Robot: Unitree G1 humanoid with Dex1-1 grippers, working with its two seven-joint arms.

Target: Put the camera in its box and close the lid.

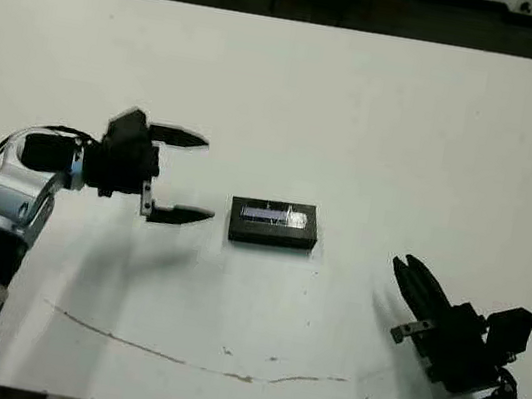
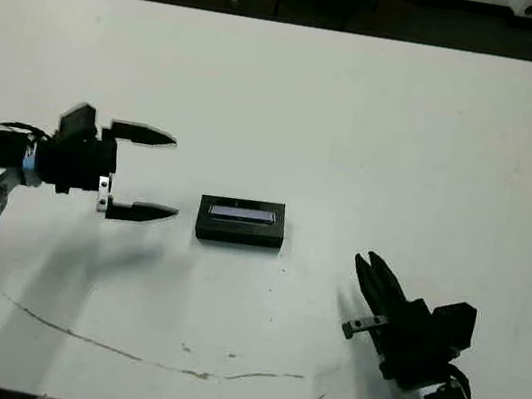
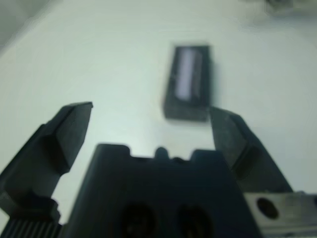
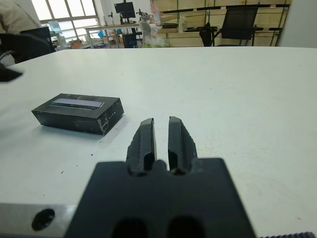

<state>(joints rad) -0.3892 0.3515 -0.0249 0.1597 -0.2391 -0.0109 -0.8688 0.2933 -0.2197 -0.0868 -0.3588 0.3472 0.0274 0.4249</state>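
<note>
A flat black lid (image 1: 275, 215) with a glossy lavender strip lies in the middle of the white table, and it also shows in the right wrist view (image 4: 78, 103). It sits squarely on a low black box (image 1: 271, 235), and none of the white lining shows. The camera is hidden from every view. My left gripper (image 1: 207, 178) hovers open just left of the box, its fingers pointing toward it with nothing between them. My right gripper (image 1: 405, 266) rests shut near the front right, well clear of the box.
A thin brownish mark (image 1: 219, 365) runs across the table (image 1: 382, 107) near its front edge. Beyond the far edge are a dark floor, desks and an office chair (image 4: 238, 24).
</note>
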